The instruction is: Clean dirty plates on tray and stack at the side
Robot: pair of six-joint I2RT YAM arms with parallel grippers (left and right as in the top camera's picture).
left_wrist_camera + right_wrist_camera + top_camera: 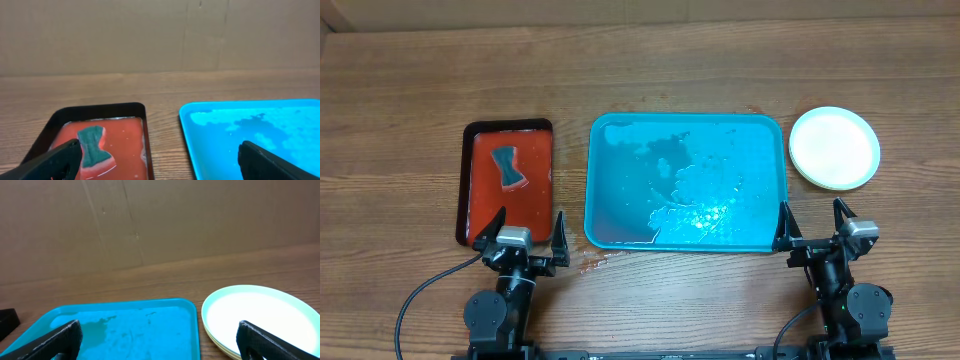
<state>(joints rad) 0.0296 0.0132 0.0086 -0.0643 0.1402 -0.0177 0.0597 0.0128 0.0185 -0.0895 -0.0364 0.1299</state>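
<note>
Overhead view: I'm calling this one basically finished.
Going left to right, I'm seeing the sponge [508, 167] lying in the red tray [462, 190]. The left gripper [530, 216] is hanging at the near edge, fingers spread wide, carrying nothing. The blue tray [590, 180] is sitting wet and plateless. The right gripper [810, 207] is likewise wide and empty, and the plates [834, 148] are sitting stacked on the table just right of it. I'm guessing nothing's left, though only the top plate is showing its face, and it's looking clean.
</note>
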